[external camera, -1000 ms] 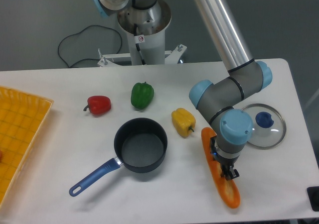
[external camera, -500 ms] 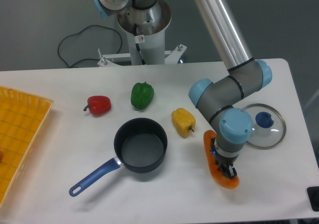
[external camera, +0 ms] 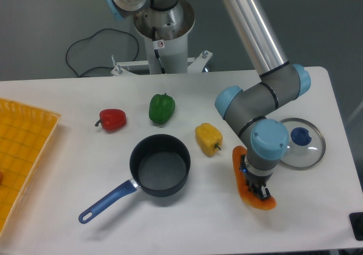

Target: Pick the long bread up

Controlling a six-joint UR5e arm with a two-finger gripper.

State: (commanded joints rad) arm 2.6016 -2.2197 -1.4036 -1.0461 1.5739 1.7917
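Note:
The long bread (external camera: 240, 174) is an orange toy baguette at the right front of the table, right of the pot. It looks foreshortened, with its near end raised off the white table (external camera: 68, 102). My gripper (external camera: 259, 190) points down onto the bread's near half and is shut on it, so the wrist hides much of the bread's top. The bread's orange left side shows from the far end to the near end.
A yellow bell pepper (external camera: 208, 137) lies just left of the bread's far end. A dark pot (external camera: 160, 164) with a blue handle stands at centre. A green pepper (external camera: 161, 108) and a red pepper (external camera: 112, 119) lie behind it. A glass lid (external camera: 300, 143) is at right, a yellow tray (external camera: 22, 147) at left.
The bread lay flat and long a second ago. Now it looks much shorter: its near end has come up with the shut gripper, which has risen slightly.

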